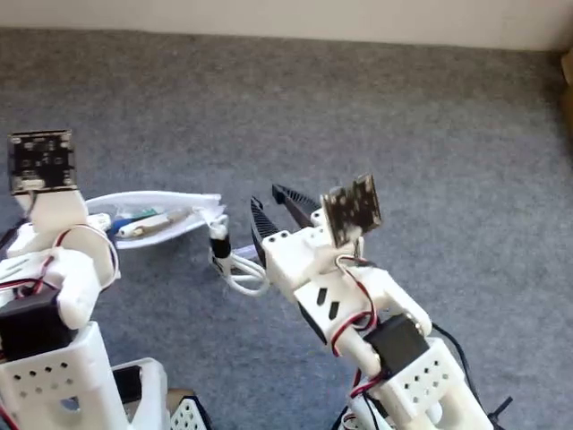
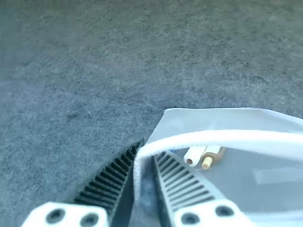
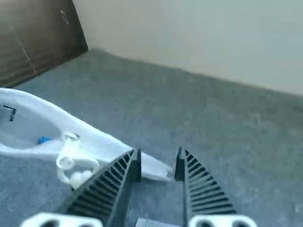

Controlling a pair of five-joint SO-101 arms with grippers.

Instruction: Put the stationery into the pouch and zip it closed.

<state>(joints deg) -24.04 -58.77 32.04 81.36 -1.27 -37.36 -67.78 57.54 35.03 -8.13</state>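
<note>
The white mesh pouch [image 1: 170, 213] is held above the grey carpet with its mouth open; pens [image 1: 148, 224] lie inside. In the left wrist view my left gripper [image 2: 147, 152] is shut on the pouch's white zipper rim [image 2: 222, 138], with a white and a tan pen tip [image 2: 202, 157] just inside. My right gripper [image 1: 266, 199] stands open past the pouch's other end. In the right wrist view that gripper [image 3: 157, 165] has the pouch's pointed end [image 3: 154, 169] between its spread fingers, apart from both. A white cord loop [image 3: 71, 166] hangs off the pouch [image 3: 33, 127].
The cord loop [image 1: 235, 265] hangs above the carpet between the two arms. A dark wooden panel [image 3: 33, 38] and a pale wall [image 3: 199, 42] stand beyond the pouch. Open carpet [image 1: 430, 143] stretches to the back and right.
</note>
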